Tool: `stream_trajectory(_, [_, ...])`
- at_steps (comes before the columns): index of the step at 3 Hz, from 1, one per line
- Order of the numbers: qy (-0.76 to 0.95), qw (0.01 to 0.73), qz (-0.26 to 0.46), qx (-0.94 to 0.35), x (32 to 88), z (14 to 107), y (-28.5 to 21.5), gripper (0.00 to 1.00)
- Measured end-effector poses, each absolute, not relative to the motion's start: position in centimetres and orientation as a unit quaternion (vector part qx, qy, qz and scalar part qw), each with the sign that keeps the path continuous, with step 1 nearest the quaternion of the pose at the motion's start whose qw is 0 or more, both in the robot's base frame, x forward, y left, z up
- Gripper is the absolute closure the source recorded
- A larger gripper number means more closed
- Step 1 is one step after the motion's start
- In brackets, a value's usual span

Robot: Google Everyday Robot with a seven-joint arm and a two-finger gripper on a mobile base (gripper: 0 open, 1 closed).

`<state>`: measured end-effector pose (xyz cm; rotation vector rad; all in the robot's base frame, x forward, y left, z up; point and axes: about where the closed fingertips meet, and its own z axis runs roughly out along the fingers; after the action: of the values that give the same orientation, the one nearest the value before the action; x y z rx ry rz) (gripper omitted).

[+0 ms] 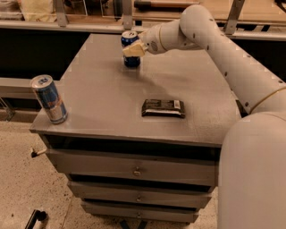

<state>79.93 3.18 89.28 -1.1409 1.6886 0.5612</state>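
Note:
A short blue soda can [130, 46] stands upright near the far edge of the grey cabinet top [103, 98]. My gripper [133, 49] is at the can, its pale fingers [134, 49] lying across the can's front at mid-height. A tall blue and silver energy drink can [48, 99] stands at the front left corner. A dark wrapped snack bar [163, 108] lies flat right of centre, well below the gripper. My white arm [223, 49] reaches in from the right.
The cabinet has drawers [134, 167] below its top. Behind it runs a dark counter with a shelf [67, 13] and metal posts. The speckled floor [22, 188] lies to the left.

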Motion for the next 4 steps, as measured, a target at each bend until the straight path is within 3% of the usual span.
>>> stream_trajectory(2, [0.693, 0.488, 0.236, -0.475, 79.9, 89.0, 4.0, 1.0])
stream_trajectory(4, [0.66, 0.5, 0.238, -0.508, 79.5, 93.3, 6.2, 1.0])
